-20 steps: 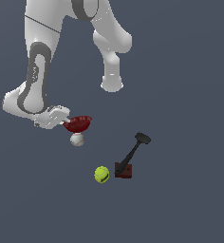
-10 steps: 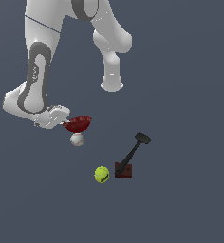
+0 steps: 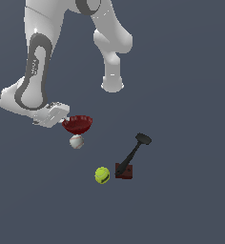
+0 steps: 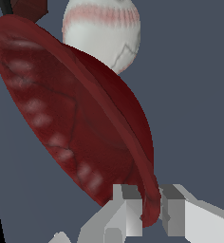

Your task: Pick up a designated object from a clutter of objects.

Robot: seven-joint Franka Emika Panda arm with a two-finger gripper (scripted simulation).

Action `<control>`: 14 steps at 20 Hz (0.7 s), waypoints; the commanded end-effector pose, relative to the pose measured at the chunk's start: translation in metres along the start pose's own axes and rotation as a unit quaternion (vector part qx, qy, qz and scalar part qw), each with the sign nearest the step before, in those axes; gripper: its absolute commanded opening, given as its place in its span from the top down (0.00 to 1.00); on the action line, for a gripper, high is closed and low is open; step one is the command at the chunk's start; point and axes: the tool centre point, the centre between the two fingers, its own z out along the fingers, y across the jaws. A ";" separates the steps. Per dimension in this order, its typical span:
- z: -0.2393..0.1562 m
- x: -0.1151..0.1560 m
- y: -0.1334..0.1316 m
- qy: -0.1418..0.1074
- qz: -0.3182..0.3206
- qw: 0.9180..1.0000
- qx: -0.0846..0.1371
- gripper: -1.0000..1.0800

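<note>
White fingers (image 4: 143, 211) pinch the thin rim of the dark red round bowl (image 3: 77, 124), so I can hold it above the white baseball (image 3: 76, 141). The yellow-green tennis ball (image 3: 102, 175) sits well apart.

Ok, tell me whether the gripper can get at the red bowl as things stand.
Yes, it looks so. The gripper already has the red bowl's rim between its fingers in the wrist view. The baseball sits below the bowl, away from the fingers, so nothing appears to block it.
</note>
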 end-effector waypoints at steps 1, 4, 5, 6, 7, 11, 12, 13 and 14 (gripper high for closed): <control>-0.010 0.002 -0.014 0.000 -0.001 1.000 -0.001 1.00; -0.025 0.003 -0.035 0.000 -0.001 1.000 -0.001 1.00; -0.031 0.003 -0.043 0.000 -0.001 1.000 -0.001 1.00; -0.037 0.004 -0.053 0.000 -0.001 1.000 -0.001 1.00; -0.044 0.004 -0.062 0.000 -0.001 1.000 -0.001 1.00; -0.073 0.006 -0.104 0.000 -0.001 1.000 -0.001 1.00; -0.081 0.007 -0.114 0.000 -0.001 1.000 -0.001 1.00; -0.088 0.008 -0.125 0.000 -0.001 1.000 -0.001 1.00; -0.096 0.008 -0.135 0.000 -0.001 1.000 -0.001 1.00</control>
